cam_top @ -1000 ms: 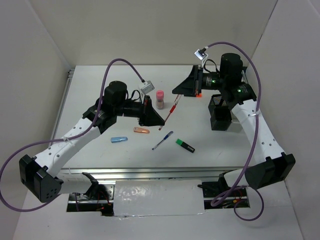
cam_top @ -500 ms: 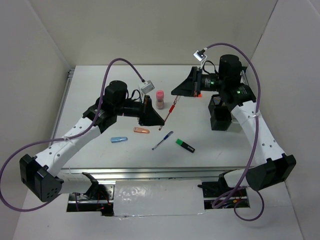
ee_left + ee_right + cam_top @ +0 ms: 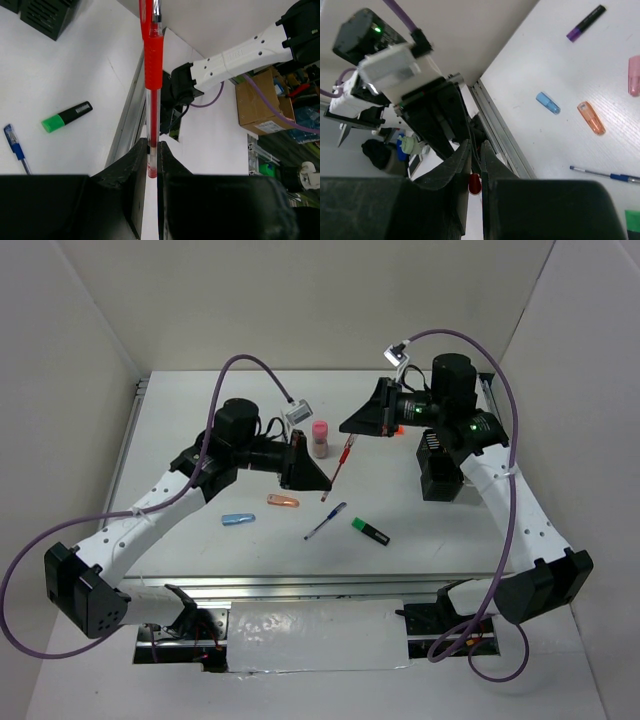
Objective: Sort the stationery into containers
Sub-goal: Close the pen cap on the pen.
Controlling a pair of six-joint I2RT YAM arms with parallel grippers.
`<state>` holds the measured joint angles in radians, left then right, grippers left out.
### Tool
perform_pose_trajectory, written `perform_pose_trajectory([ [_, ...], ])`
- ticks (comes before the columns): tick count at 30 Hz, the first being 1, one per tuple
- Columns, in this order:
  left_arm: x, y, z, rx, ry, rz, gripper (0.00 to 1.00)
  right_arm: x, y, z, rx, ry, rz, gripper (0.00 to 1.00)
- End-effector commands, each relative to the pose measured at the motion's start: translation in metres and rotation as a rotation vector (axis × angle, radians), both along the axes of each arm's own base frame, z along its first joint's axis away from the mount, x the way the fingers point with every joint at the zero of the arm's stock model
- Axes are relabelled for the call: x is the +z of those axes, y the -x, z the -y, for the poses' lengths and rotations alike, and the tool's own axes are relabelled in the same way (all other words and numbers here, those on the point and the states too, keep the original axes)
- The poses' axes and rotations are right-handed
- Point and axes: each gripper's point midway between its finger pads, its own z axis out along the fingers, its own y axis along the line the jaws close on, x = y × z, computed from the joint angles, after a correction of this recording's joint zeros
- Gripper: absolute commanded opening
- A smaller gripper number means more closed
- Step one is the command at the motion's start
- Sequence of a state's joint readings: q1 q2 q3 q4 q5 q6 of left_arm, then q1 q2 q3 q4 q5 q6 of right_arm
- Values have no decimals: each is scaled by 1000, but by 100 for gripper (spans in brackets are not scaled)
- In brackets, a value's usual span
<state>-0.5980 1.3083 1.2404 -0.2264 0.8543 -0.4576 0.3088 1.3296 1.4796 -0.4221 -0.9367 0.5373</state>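
A red pen point(image 3: 337, 469) hangs tilted above the table, held at both ends. My left gripper point(image 3: 322, 483) is shut on its lower end; in the left wrist view the pen point(image 3: 153, 65) rises from between the jaws point(image 3: 152, 145). My right gripper point(image 3: 345, 428) is closed round its upper end, whose red tip point(image 3: 475, 184) shows between the jaws point(image 3: 475, 145). A blue pen point(image 3: 326, 521), a green/black highlighter point(image 3: 370, 531), an orange cap piece point(image 3: 283, 501), a blue cap piece point(image 3: 238, 519) and a pink-capped cylinder point(image 3: 320, 437) lie on the table. The black mesh cup point(image 3: 440, 462) stands at the right. The white tray is out of view.
The right wrist view shows a purple/black highlighter point(image 3: 585, 22) and a pink piece point(image 3: 634, 75) on the table's left part. The right arm's forearm passes beside the mesh cup. White walls close in the back and both sides.
My right gripper has shifted a little to the left over the pen's upper end. The left arm has moved slightly with the pen. The loose items have not moved.
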Motion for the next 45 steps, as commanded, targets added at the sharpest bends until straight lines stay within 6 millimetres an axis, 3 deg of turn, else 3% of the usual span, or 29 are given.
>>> perform_pose_trajectory([
  [1, 51, -5, 2, 0, 113, 145, 0, -12, 7, 2, -24, 59, -5, 0],
  [7, 50, -5, 2, 5, 107, 142, 0, -20, 0, 8, -46, 64, -31, 0],
  [12, 51, -14, 1, 41, 101, 158, 0, -14, 15, 0, 34, 25, -37, 0],
  [17, 49, -29, 5, 78, 89, 148, 0, -24, 28, -15, 103, 9, -103, 0],
  [21, 48, -50, 5, 98, 100, 101, 0, -41, 15, -20, 91, 20, -181, 0],
  [27, 31, -86, -3, 146, 105, -10, 0, -70, -10, -26, 75, 27, -325, 0],
  [34, 28, -100, -17, 164, 123, 4, 0, -112, -34, -25, 57, 63, -447, 0],
  [40, 17, -104, -15, 162, 125, -34, 0, -112, -27, -46, 102, 68, -428, 0],
  [45, 10, -106, -15, 177, 119, -46, 0, -112, -21, -49, 120, 70, -429, 0],
])
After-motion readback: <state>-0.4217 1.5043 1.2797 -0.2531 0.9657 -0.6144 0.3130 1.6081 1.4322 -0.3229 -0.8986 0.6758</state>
